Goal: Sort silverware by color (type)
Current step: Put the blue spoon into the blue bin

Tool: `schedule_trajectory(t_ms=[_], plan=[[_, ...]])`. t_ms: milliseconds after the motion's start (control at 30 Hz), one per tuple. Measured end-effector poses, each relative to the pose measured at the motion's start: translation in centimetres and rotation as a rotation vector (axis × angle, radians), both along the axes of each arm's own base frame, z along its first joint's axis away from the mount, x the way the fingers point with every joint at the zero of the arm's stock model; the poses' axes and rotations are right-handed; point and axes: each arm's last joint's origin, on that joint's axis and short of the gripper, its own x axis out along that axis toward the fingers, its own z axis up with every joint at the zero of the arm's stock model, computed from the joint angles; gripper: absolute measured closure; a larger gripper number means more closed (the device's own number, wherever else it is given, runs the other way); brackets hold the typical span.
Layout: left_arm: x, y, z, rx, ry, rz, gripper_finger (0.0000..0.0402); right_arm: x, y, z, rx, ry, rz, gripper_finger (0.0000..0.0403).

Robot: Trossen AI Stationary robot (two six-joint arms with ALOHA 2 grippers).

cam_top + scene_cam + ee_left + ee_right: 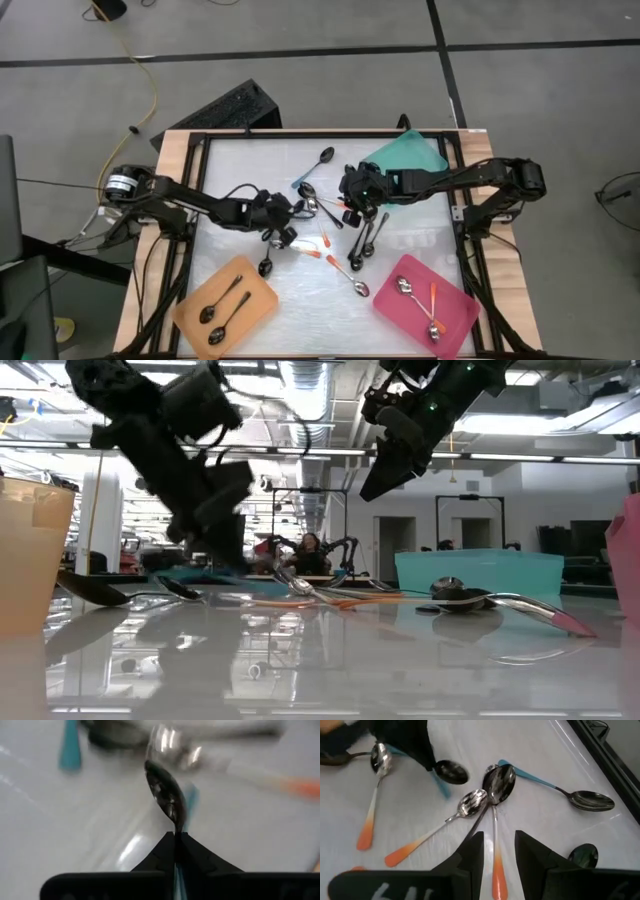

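My left gripper (175, 836), left of the table's middle (298, 208), is shut on a spoon (166, 792) with a shiny dark bowl and a teal handle. My right gripper (499, 845) hangs open above the middle of the table (353, 205), higher than the left one (400, 455), touching nothing. Under it lie several spoons with orange-tipped handles (492, 787). A teal-handled spoon (570, 795) lies flat beside them. Two dark spoons lie in the orange tray (255, 300). Orange-handled spoons lie in the pink tray (455, 305). My left gripper pinches the spoon's neck (177, 827), just behind the bowl, between its two fingertips. The fingers lie along the spoon and slant down at the table. The bowl sticks out past the fingertips and the teal handle (178, 880) runs back between the fingers. Whether any part rests on the table, I cannot tell.
A teal tray (410, 155) lies at the far right. More spoons lie loose around the middle: one toward the far edge (322, 160), a dark one nearer the orange tray (266, 267), and some orange-handled ones (340, 270). A black frame (200, 190) borders the table.
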Motion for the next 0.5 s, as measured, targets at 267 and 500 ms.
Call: schedule_trajectory(t_ms=[267, 500], plan=[[0.2, 0.7, 4.3, 0.068, -0.158, 0.018, 0.0401, 0.2, 0.4, 0.1, 0.004, -0.024, 0.008, 0.0284], [-0.1, 1.3, 8.6, 0.129, -0.397, 0.0, 0.0401, 0.9, 1.0, 1.0, -0.001, -0.142, 0.025, 0.0284]])
